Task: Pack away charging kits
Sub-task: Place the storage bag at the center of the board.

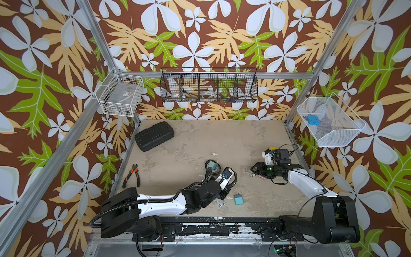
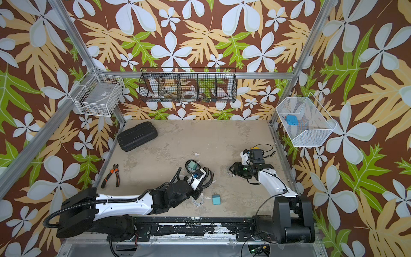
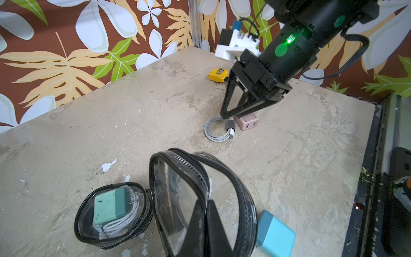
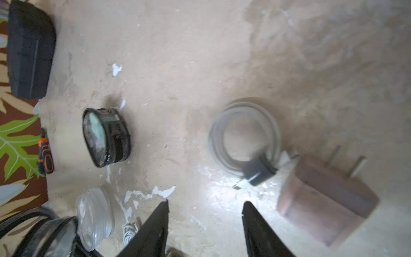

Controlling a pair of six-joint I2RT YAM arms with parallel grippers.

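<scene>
My left gripper (image 3: 206,208) is shut on the wall of an open, black-rimmed clear pouch (image 3: 178,200) and holds it up on edge; it shows in both top views (image 1: 232,175). Beside it lies a zipped pouch (image 3: 113,213) holding a mint plug and a coiled cable. A teal plug (image 1: 238,199) and a loose white cable (image 1: 220,201) lie by the left wrist. My right gripper (image 4: 204,204) is open just above the table, next to a coiled white cable (image 4: 244,135) and a pink plug (image 4: 324,200).
A black ribbed hard case (image 1: 154,135) sits at the back left, with pliers (image 1: 132,175) at the left edge. A yellow tape measure (image 3: 219,74) lies behind the right wrist. Wire baskets (image 1: 209,85) hang on the walls; the right one (image 1: 333,135) holds a blue plug block.
</scene>
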